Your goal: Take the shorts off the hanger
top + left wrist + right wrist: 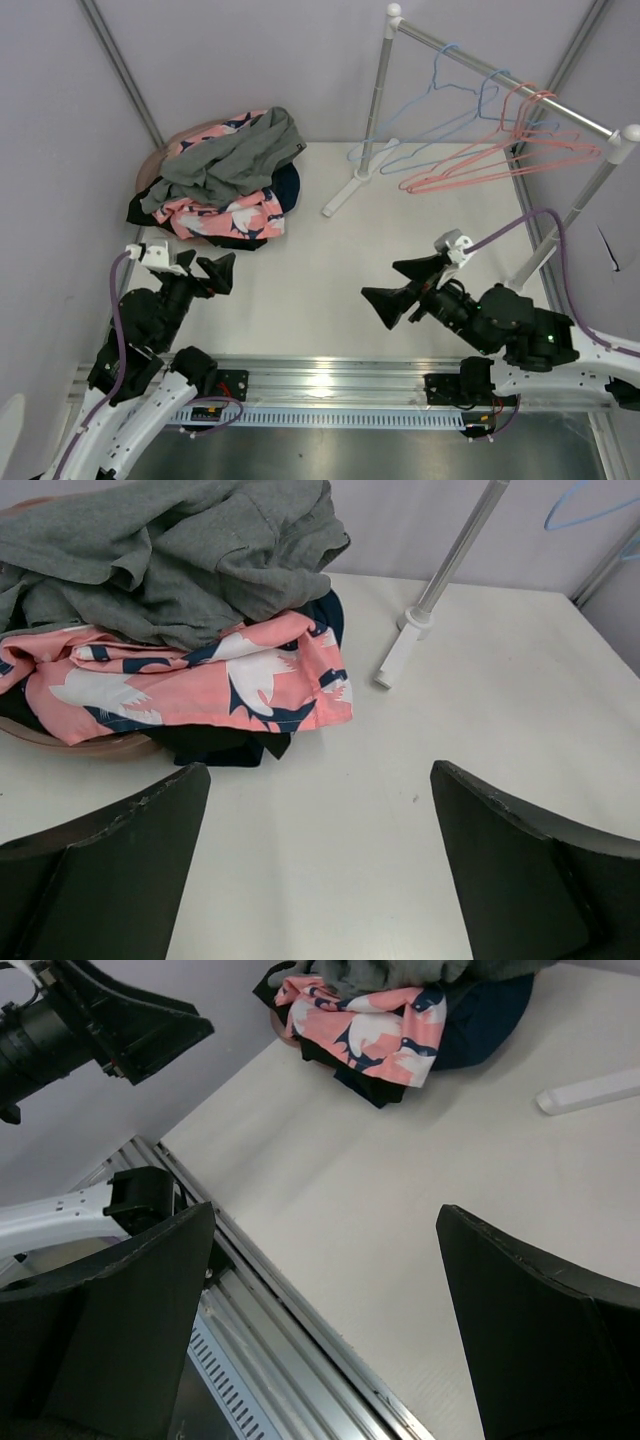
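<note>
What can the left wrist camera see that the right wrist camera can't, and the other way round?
Only the left wrist view shows the rack's upright pole and a bit of blue hanger. Only the right wrist view shows the left arm and the metal rail along the table's near edge. Both show the pile of shorts on the table, grey on top of pink, and the rack's white foot. Each also sees its own claw, open: the left claw and the right claw.
</note>
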